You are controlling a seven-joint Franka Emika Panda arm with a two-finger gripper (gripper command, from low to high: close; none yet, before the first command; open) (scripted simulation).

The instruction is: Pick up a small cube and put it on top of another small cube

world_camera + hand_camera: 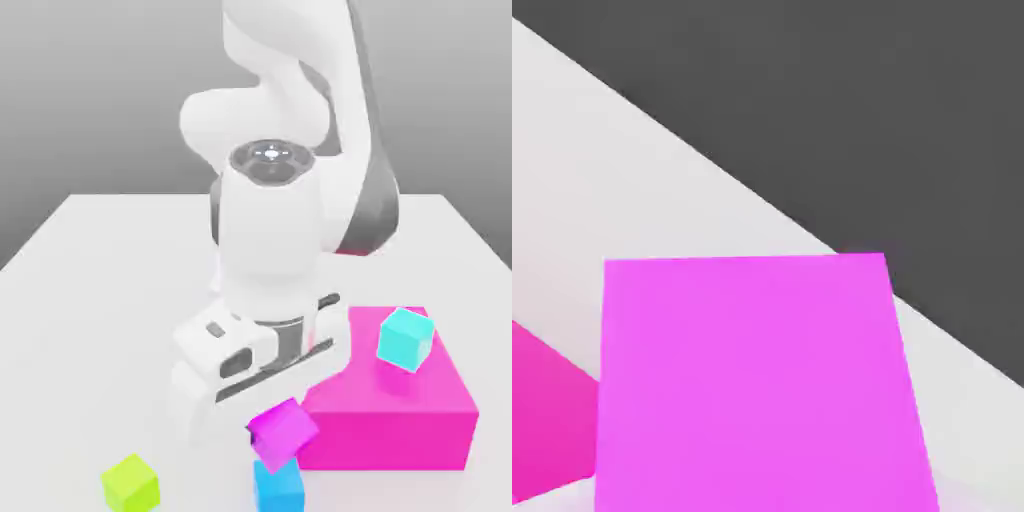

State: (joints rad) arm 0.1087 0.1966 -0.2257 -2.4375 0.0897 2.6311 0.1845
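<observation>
small magenta cube (283, 431): is being seen tilted, one corner down, sitting just above the blue cube, apparently touching its top; a plain magenta face (762, 385) is being shown in the hand view.
small blue cube (277, 488): is being seen resting on the white table, directly beneath.

The white arm (275, 200) rises from twelve o'clock in the exterior view and folds down toward six o'clock. Its hand (250, 360) tilts toward the lower left, low over the table, wrist joint facing the camera.
</observation>
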